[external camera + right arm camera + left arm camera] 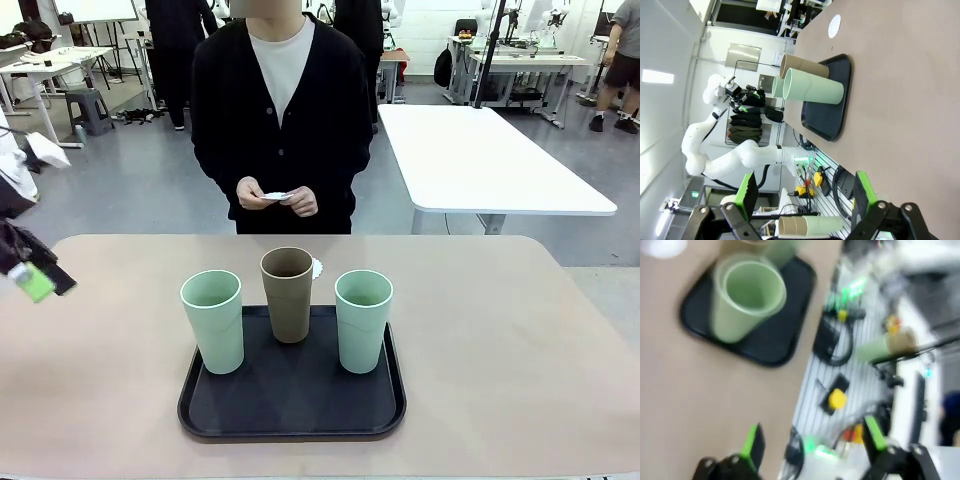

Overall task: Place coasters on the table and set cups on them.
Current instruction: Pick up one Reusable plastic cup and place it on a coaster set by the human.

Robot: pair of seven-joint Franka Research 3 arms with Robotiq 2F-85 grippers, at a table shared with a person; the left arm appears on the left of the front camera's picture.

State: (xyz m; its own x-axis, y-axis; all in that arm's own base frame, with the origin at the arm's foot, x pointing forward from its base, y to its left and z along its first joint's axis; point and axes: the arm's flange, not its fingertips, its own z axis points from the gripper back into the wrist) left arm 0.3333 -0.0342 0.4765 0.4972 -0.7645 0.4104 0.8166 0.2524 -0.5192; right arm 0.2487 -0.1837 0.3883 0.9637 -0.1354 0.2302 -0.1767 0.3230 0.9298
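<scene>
While on tray, cups upright

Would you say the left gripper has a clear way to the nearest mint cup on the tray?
Probably yes: the left gripper is open at the table's left, with bare tabletop between it and the mint cup on the tray's left.

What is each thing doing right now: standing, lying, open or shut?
Left mint cup, upright on tray.
Tan cup, upright on tray.
Right mint cup, upright on tray.
Table coaster, flat, bare.
Held coaster, in person's hands.
Left end effector, open.
Right end effector, open.
</scene>
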